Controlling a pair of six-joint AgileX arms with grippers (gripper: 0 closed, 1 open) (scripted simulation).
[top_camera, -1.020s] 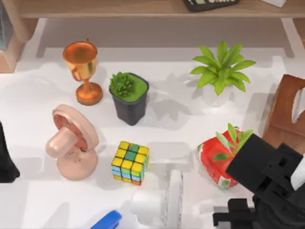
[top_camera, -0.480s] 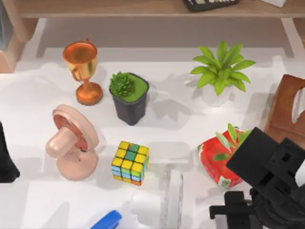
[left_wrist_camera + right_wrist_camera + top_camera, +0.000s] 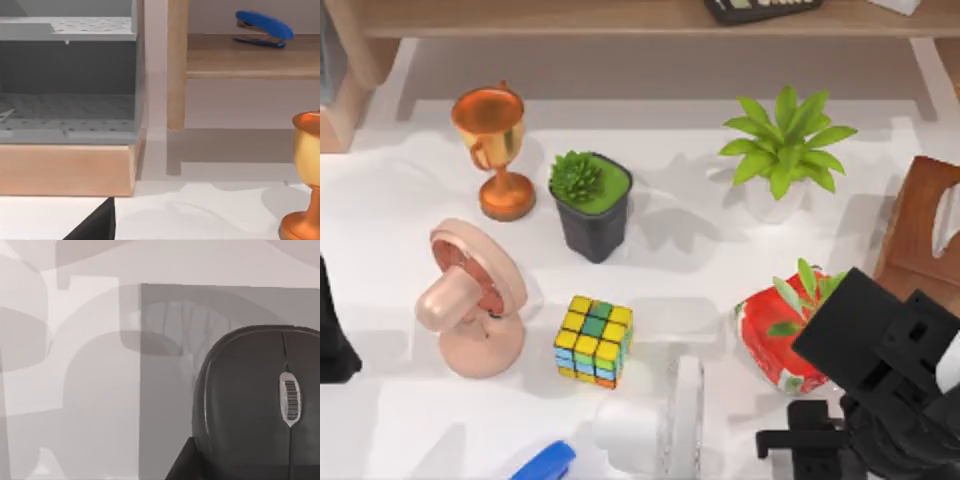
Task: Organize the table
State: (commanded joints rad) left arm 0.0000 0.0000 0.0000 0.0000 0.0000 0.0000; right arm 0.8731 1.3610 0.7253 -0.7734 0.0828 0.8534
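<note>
Two arms share the white table (image 3: 380,420), which spreads beneath every object here and runs back to a light wooden shelf board (image 3: 620,18) along its far edge. The right gripper (image 3: 800,455) sits at the table's near right corner, just beside a red pot with a green sprig (image 3: 775,335); whether its fingers are spread or pressed together I cannot tell. Its wrist view looks down on a dark computer mouse (image 3: 260,400) with a grey scroll wheel, lying on a grey surface. The left arm (image 3: 332,340) is parked at the left edge, and its wrist view faces a grey perforated tray on a wooden base (image 3: 67,125), a shelf post, and a blue stapler (image 3: 264,27) on the shelf. A copper trophy (image 3: 495,150) stands far left, near a black pot with a succulent (image 3: 592,205); a leafy plant in a white pot (image 3: 782,150) stands far right, and a brown wooden piece (image 3: 915,235) meets the right edge. A pink desk fan (image 3: 470,300) is near left, a colour cube (image 3: 593,341) beside it, and a white fan (image 3: 655,425) and a blue object (image 3: 545,463) lie at the near edge. Open tabletop lies between the cube and the red pot, and in the near left corner.
</note>
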